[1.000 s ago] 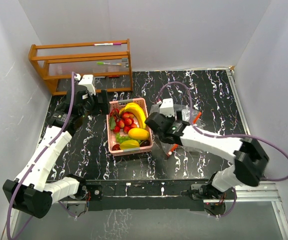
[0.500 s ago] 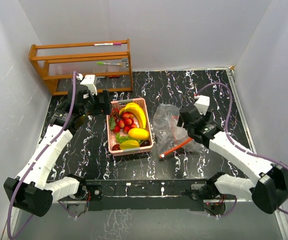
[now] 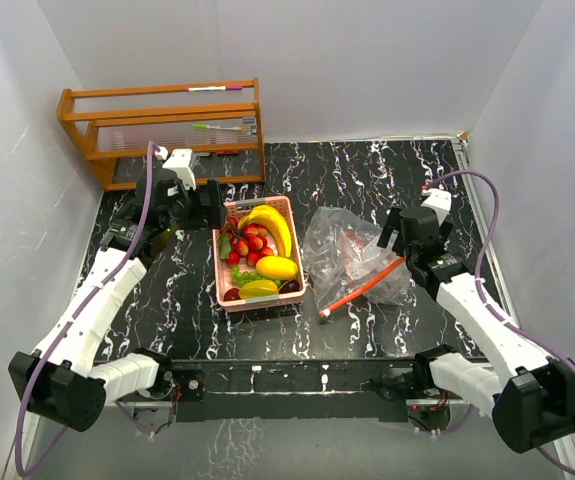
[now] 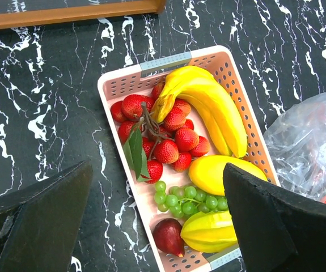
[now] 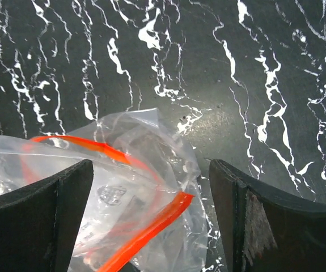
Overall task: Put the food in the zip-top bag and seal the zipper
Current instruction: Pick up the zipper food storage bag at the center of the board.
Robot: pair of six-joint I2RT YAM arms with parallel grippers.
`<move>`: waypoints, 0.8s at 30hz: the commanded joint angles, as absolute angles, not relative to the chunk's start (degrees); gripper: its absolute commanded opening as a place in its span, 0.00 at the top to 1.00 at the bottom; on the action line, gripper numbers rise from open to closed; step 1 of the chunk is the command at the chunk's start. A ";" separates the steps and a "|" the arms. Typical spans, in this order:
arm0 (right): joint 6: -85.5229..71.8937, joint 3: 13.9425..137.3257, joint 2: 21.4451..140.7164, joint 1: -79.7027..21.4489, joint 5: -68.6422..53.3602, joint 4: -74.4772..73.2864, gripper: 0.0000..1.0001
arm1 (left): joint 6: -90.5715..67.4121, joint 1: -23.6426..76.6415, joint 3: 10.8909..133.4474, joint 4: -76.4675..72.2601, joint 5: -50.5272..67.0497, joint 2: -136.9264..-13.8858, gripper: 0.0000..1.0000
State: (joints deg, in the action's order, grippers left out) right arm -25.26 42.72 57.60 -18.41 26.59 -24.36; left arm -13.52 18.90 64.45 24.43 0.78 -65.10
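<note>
A pink basket (image 3: pixel 229 291) (image 4: pixel 115 79) holds the food: a yellow banana (image 3: pixel 273 228) (image 4: pixel 214 106), red lychees (image 3: pixel 247 245) (image 4: pixel 171 148) with green leaves (image 4: pixel 135 153), a yellow-orange mango (image 3: pixel 277 267) (image 4: pixel 220 172), green grapes (image 4: pixel 187 198), a star fruit (image 4: pixel 211 232) and a dark red fig (image 4: pixel 169 237). A clear zip-top bag (image 3: pixel 342 255) (image 5: pixel 128 187) with an orange zipper (image 3: pixel 362 287) (image 5: pixel 151 226) lies crumpled to the right of the basket. My left gripper (image 3: pixel 205 205) (image 4: pixel 157 226) is open above the basket. My right gripper (image 3: pixel 399 232) (image 5: pixel 151 226) is open over the bag's right end, holding nothing.
A wooden rack (image 3: pixel 162 130) with pens stands at the back left; its bottom rail shows in the left wrist view (image 4: pixel 66 14). White walls close in the black marbled table (image 3: pixel 387 180) on three sides.
My right arm has swung from beside the basket to the right, past the bag, which now lies uncovered. The left gripper has barely moved.
</note>
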 commanded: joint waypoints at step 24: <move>-25.98 28.26 42.47 -9.34 -4.72 -10.18 0.39 | -13.88 19.11 63.37 22.52 4.69 -66.96 0.03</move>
State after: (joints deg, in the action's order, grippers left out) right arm -25.96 27.83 44.03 -9.63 -0.84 -14.52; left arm -13.52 18.90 63.61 23.07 3.22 -66.46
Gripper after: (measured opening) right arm 0.726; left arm 0.972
